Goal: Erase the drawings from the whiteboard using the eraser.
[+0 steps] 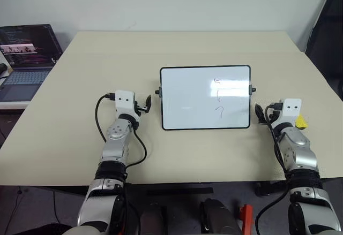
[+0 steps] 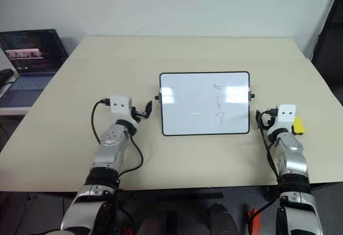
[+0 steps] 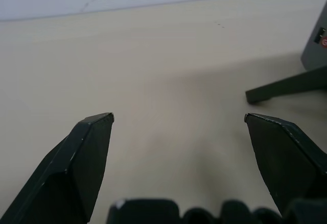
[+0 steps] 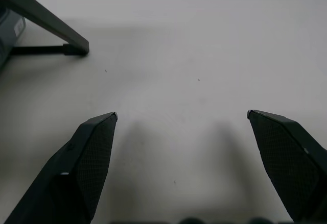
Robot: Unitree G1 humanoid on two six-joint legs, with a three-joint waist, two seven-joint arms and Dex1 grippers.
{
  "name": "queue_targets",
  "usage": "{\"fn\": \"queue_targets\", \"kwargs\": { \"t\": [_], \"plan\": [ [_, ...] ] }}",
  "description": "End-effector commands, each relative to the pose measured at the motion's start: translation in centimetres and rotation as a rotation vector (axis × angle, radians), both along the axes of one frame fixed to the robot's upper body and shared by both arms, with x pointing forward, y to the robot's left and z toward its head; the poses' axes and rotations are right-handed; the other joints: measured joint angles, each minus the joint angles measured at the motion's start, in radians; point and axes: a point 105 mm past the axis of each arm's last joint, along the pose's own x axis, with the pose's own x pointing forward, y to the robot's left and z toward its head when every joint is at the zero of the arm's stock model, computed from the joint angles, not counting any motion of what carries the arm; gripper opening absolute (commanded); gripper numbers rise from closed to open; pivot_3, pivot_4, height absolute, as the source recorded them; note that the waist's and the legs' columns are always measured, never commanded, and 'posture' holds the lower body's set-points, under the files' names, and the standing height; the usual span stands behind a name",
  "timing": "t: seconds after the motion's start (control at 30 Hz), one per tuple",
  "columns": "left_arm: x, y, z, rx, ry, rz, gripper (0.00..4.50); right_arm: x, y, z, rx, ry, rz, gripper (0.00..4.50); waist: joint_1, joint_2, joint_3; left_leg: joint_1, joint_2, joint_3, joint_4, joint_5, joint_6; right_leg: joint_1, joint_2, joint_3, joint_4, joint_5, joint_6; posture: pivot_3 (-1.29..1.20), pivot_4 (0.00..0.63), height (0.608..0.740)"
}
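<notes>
Your left gripper [image 1: 143, 106], left of centre, stands wide open and empty beside the whiteboard [image 1: 187, 98]. The drawings [image 1: 218, 96] sit on the board's right half, unerased. At the right edge, your right gripper [image 4: 181, 116] is also spread wide, holding nothing; the eraser [image 1: 302, 121] lies just right of it. Swing right, straddle the lump, then close gently.

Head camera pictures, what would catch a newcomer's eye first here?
The whiteboard at the middle of the beige table, with a few pen drawings on its right half. The left gripper and right gripper flank it, both open and empty, and the yellow eraser lies beside the right wrist.
</notes>
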Motion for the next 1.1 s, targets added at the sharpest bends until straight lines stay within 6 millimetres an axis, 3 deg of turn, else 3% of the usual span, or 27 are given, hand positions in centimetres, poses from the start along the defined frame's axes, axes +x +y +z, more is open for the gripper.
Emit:
{"fn": "queue_targets", "kwargs": {
  "t": [0.03,0.2,0.3,0.4,0.57,0.73,0.9,1.0,1.1],
  "plan": [
    [-0.3,-0.6,0.3,-0.019,-0.021,-0.02,4.5,0.0,-0.4,1.9,-0.006,-0.052,-0.003,4.48,0.0,0.0,0.0,0.0,0.0,0.0,0.0,0.0,0.0,0.0,0.0,0.0,0.0,0.0,0.0,0.0,0.15,0.74],
    [-0.2,-1.0,0.3,-0.04,-0.021,-0.018,4.5,0.3,-0.4,2.1,-0.007,-0.05,-0.005,4.48,0.001,0.0,0.0,0.0,0.0,0.0,0.001,0.0,0.0,0.0,0.0,0.0,0.001,0.0,0.0,0.0,0.15,0.74],
    [-0.8,0.5,2.7,-0.052,-0.07,-0.11,4.5,-0.2,-1.1,4.1,-0.008,-0.092,-0.005,4.48,-0.002,0.0,0.0,0.0,0.0,0.0,0.001,0.0,0.0,0.0,0.0,0.0,0.001,0.0,0.0,0.0,0.15,0.74],
    [-2.0,1.2,4.7,-0.018,-0.072,-0.266,4.5,-0.9,-3.0,5.4,0.016,-0.092,-0.043,4.48,-0.005,0.0,0.0,0.0,0.001,0.0,0.0,0.0,0.0,-0.001,0.001,0.0,0.001,0.0,0.0,0.0,0.15,0.74],
    [-4.5,0.5,7.5,0.011,0.01,-0.552,4.5,-2.1,-5.9,6.1,0.059,-0.012,-0.029,4.48,-0.004,0.0,0.0,0.0,0.001,0.0,0.0,0.0,0.0,0.0,0.001,0.0,0.0,0.0,0.0,0.0,0.15,0.74],
    [-8.2,-4.1,9.2,0.014,0.101,-0.926,4.5,-2.5,-8.5,5.9,0.081,0.107,0.004,4.48,-0.003,0.0,0.0,0.0,0.001,0.0,0.001,0.0,0.0,0.001,0.001,-0.001,-0.001,0.0,0.0,0.0,0.15,0.74],
    [-10.2,-7.4,9.5,0.045,0.124,-1.091,4.5,-2.6,-9.2,5.4,0.068,0.18,0.059,4.48,-0.009,0.0,0.0,0.001,0.001,0.0,0.0,-0.001,0.0,0.001,0.002,0.0,-0.002,-0.001,0.001,0.0,0.15,0.74],
    [-10.7,-10.7,10.1,0.027,0.093,-1.186,4.5,-2.4,-10.3,4.6,0.038,0.241,0.04,4.48,-0.007,0.0,0.0,0.0,0.001,0.0,0.001,-0.001,0.001,0.001,0.002,0.0,-0.002,-0.001,0.001,0.0,0.15,0.74],
    [-11.3,-12.8,10.1,0.038,0.089,-1.248,4.5,-2.4,-10.6,4.0,0.033,0.285,0.047,4.48,-0.008,0.0,0.0,0.0,0.001,0.001,0.002,-0.001,0.001,0.001,0.002,0.001,-0.003,-0.001,0.001,0.0,0.15,0.74]
  ]
}}
